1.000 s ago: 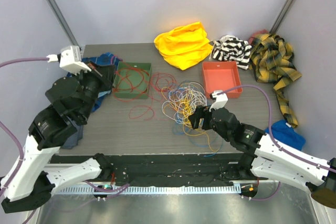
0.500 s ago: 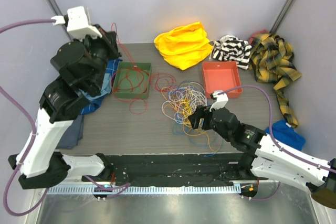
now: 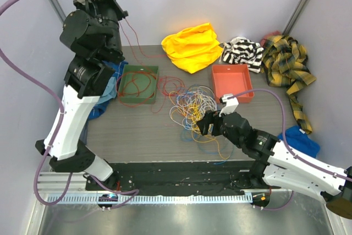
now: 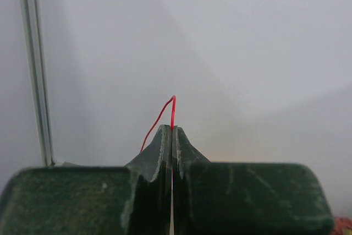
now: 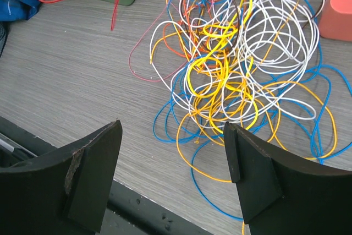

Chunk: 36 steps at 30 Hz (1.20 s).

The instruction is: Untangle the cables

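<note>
While the left gripper (image 4: 172,136) hangs high at ten o'clock, its jaws pressed tight on one red cable (image 4: 172,107), that strand trails down towards the green tray (image 3: 139,102). Mid-table lies the tangle of cables (image 3: 192,105), at three o'clock from the tray. At the tangle's four o'clock edge, the right gripper (image 5: 171,131) hovers, jaws wide apart, holding nothing.

I see cables (image 3: 192,108) in red, yellow, white, orange and blue, a green tray (image 3: 138,67), an orange tray (image 3: 234,83), a yellow cloth (image 3: 191,47) (plain), a black-and-white striped cloth (image 3: 242,52).
</note>
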{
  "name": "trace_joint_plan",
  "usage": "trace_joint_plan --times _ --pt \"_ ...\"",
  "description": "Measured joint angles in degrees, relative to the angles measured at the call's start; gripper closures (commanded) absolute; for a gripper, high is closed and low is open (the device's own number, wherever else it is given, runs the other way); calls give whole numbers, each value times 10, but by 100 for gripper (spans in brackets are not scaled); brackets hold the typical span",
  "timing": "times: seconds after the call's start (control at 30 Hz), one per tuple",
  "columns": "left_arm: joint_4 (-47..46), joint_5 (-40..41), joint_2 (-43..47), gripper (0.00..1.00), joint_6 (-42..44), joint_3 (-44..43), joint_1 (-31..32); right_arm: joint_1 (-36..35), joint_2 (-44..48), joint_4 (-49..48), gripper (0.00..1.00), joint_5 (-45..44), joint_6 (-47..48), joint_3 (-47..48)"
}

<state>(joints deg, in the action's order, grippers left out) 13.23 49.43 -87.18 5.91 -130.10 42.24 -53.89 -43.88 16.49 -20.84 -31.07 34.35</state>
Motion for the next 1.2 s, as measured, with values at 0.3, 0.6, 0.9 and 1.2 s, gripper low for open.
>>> trace_joint_plan --times 0.3,0.6,0.9,1.2 --pt "91 -73 83 100 -152 183 2 0 -3 -20 17 6 11 6" --pt "242 -230 78 100 -252 106 71 0 -70 -111 14 30 10 -4" --pt "274 -333 76 100 -309 -5 78 0 -156 -184 9 13 40 19" --pt "273 -414 30 100 -355 -63 79 0 -309 -287 4 -40 120 97"
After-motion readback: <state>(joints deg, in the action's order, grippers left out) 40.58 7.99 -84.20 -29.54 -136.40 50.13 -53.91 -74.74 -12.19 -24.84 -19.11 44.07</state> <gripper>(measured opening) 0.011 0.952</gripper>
